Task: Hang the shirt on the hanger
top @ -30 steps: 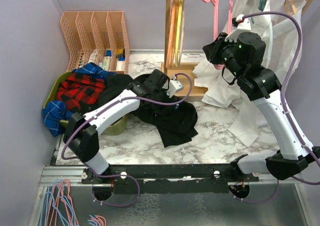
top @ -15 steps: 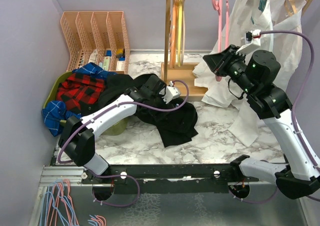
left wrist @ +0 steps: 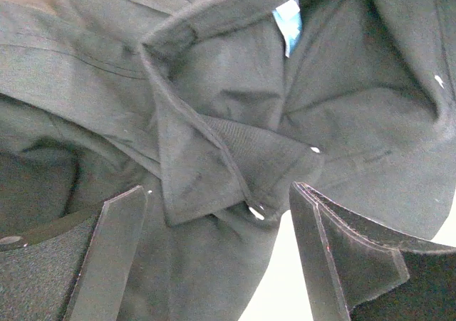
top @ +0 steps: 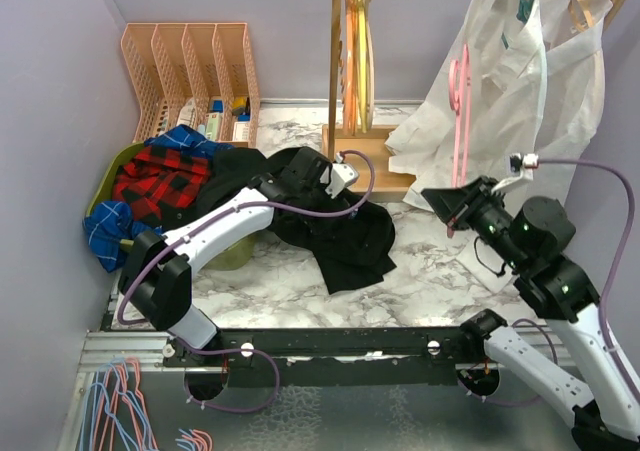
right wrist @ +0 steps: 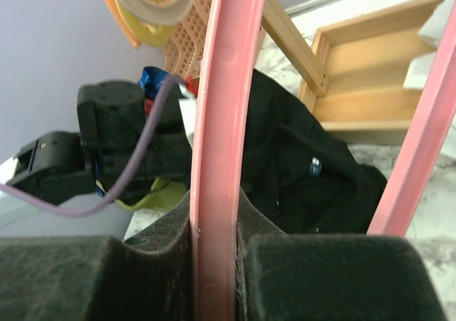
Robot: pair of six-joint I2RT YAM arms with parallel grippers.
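The black shirt [top: 335, 233] lies crumpled on the marble table, left of centre. My left gripper [top: 322, 176] hovers over its upper part. In the left wrist view its fingers [left wrist: 107, 253] stand wide open either side of the shirt's folded collar [left wrist: 214, 157], gripping nothing. My right gripper [top: 448, 203] is shut on the pink hanger [top: 460, 111] and holds it upright in front of the white shirts. In the right wrist view the pads clamp the hanger's bar [right wrist: 222, 122], with the black shirt [right wrist: 299, 171] beyond it.
A wooden rack [top: 338, 61] at the back holds orange and yellow hangers [top: 355, 41] and white shirts [top: 525, 71]. A red-and-black plaid garment [top: 160, 183] lies in a green basket [top: 105, 189] at left. A peach organizer [top: 190, 66] stands behind it. Spare hangers [top: 120, 411] lie bottom left.
My right arm has swung down and toward the near right, carrying the pink hanger off the rail and lower. My left gripper has stayed over the shirt, shifting only slightly.
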